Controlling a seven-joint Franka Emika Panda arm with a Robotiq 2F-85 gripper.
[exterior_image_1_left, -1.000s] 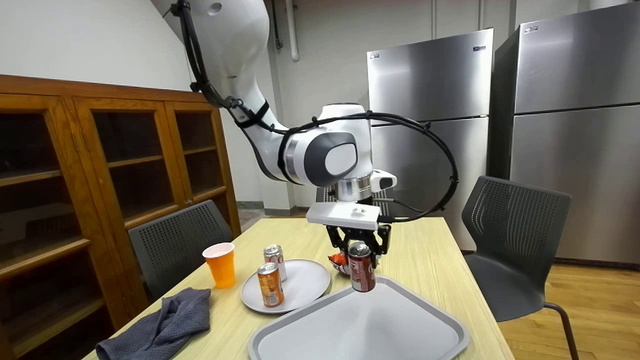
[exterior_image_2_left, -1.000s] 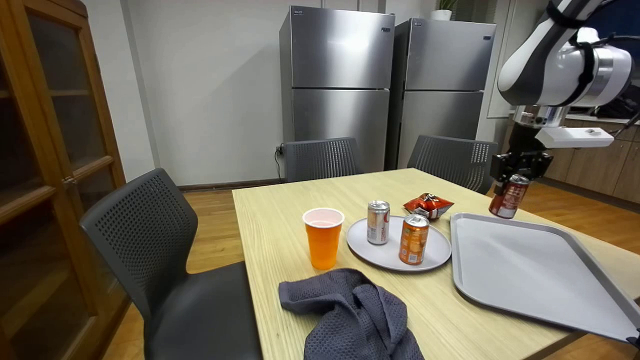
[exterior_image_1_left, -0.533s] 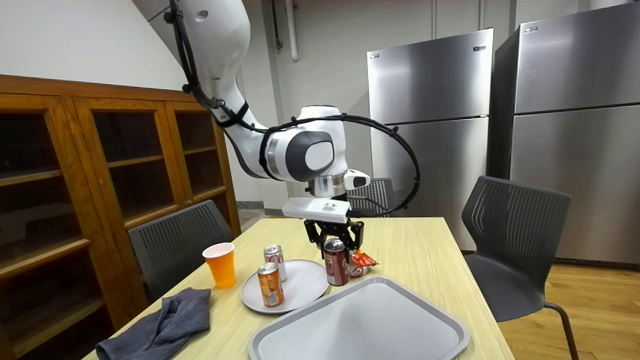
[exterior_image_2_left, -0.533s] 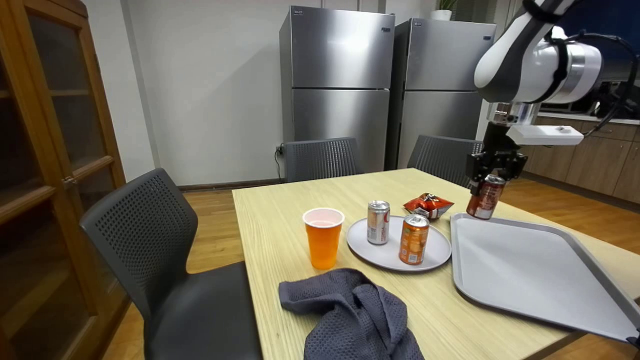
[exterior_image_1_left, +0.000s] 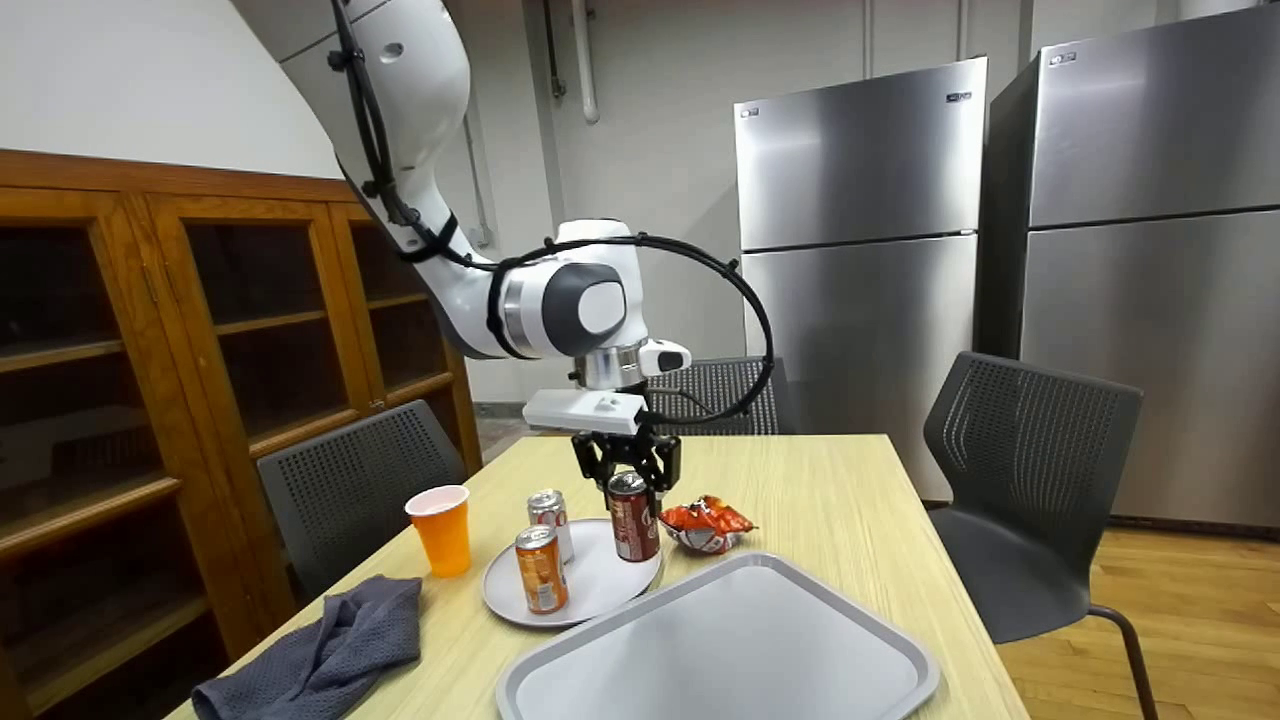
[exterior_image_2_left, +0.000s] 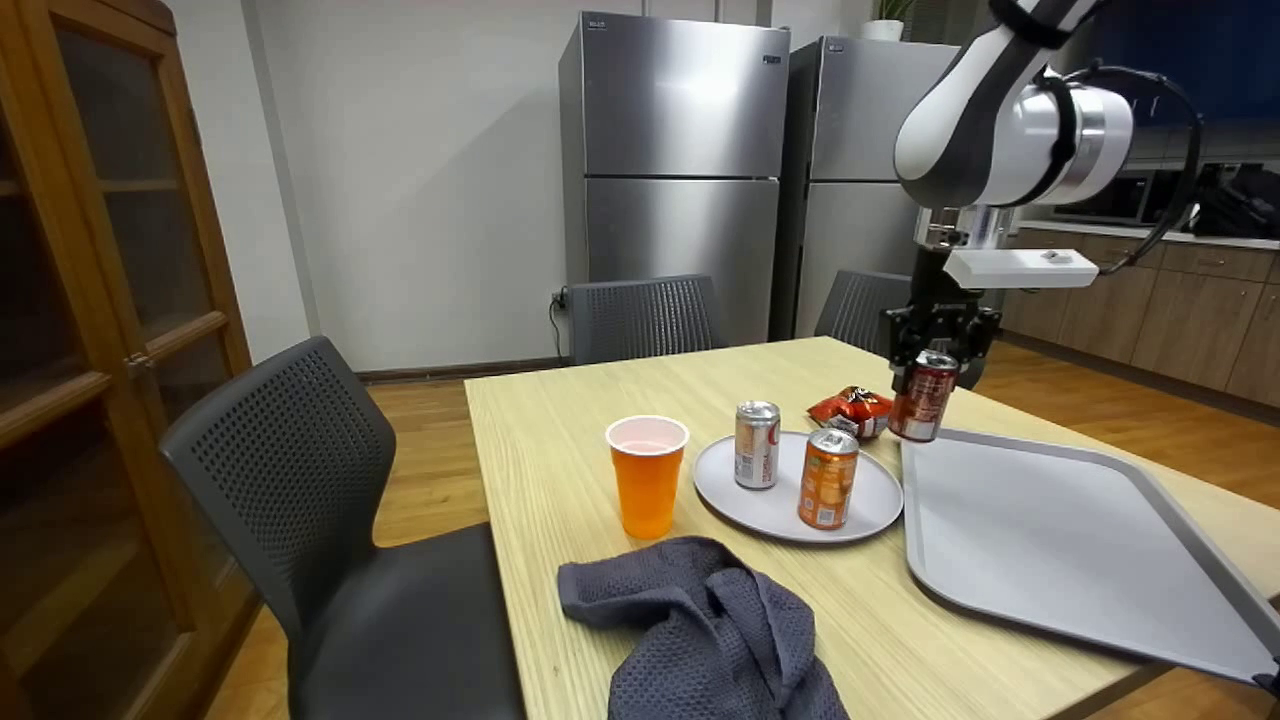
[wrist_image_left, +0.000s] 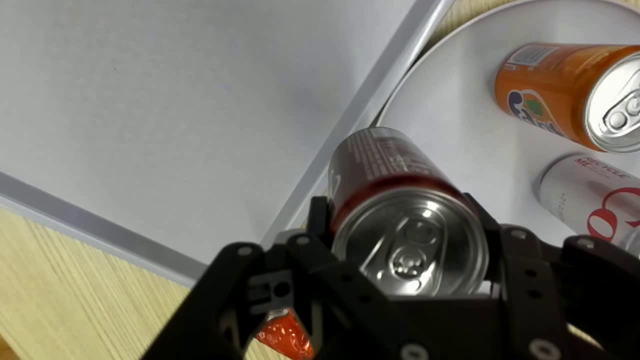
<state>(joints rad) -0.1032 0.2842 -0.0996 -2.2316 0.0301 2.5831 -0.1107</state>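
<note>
Grips the red can (wrist_image_left: 406, 210) in the gripper (exterior_image_1_left: 632, 498); holds it aloft near the adjacent edges of plate (wrist_image_left: 462, 125) and tray (wrist_image_left: 175, 115), close to the bag (exterior_image_2_left: 848, 408), orange can (exterior_image_2_left: 828, 482) and silver can (exterior_image_2_left: 757, 446).

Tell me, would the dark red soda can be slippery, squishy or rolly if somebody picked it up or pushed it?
Slippery, maybe a bit: the dark red soda can looks smooth and shiny, like metal. Probably not squishy: no dents show with the end effector gripping it. Likely to roll if pushed while on its side, because it's round.
</note>
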